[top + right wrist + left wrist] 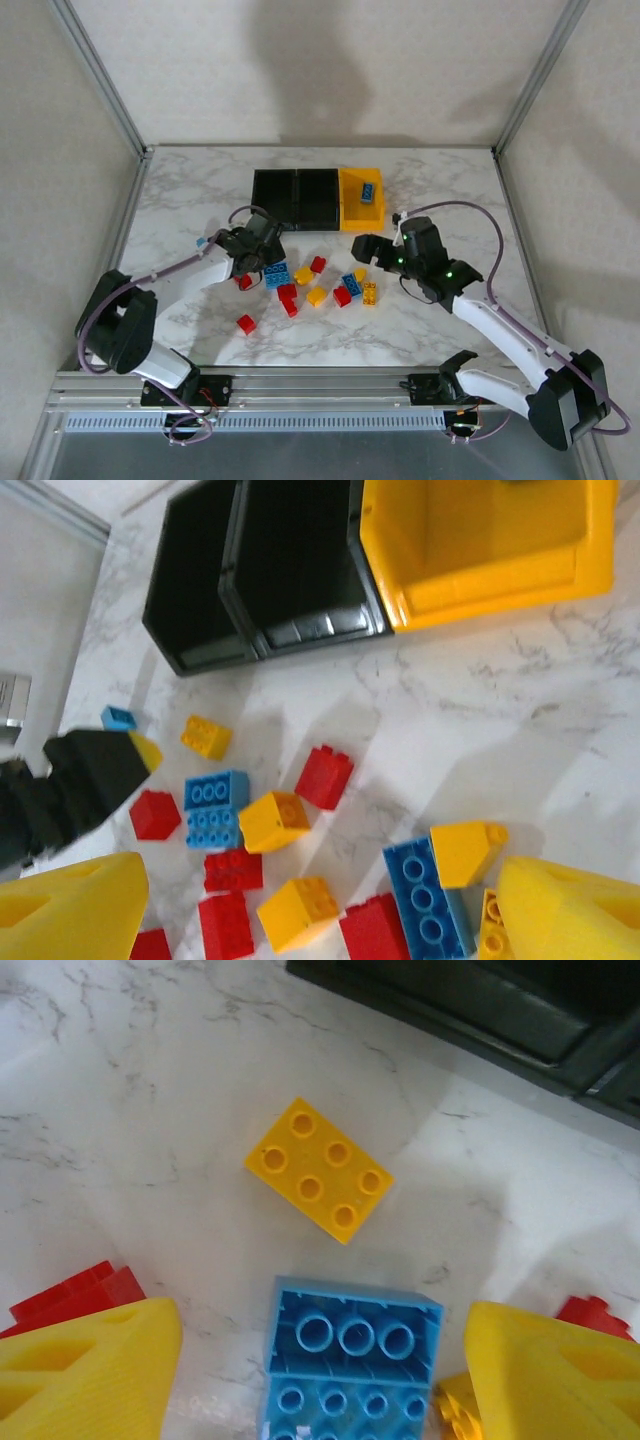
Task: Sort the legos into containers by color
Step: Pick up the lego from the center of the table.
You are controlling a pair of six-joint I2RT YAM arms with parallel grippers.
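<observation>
The legos (316, 296) lie in a loose bunch in the middle of the table (180, 200), with red, yellow and blue all mixed up. One light blue brick (350, 1360) sits below the fingers of the left gripper (268, 263). Those fingers are apart, so the brick is not pinched yet. The right gripper (362, 250) hangs over the other end of the bunch, fingers wide apart and holding nothing. Behind the bunch sit two black bins (275, 198) and a yellow-orange bin (350, 215) with one blue brick (368, 190) inside.

I think the pinch could go wrong. A red brick (70, 1295) sits below one left finger and could get pushed or caught. The two arms are near each other and could bump. There is open table on the left and the near side. The bin walls need lifting over.
</observation>
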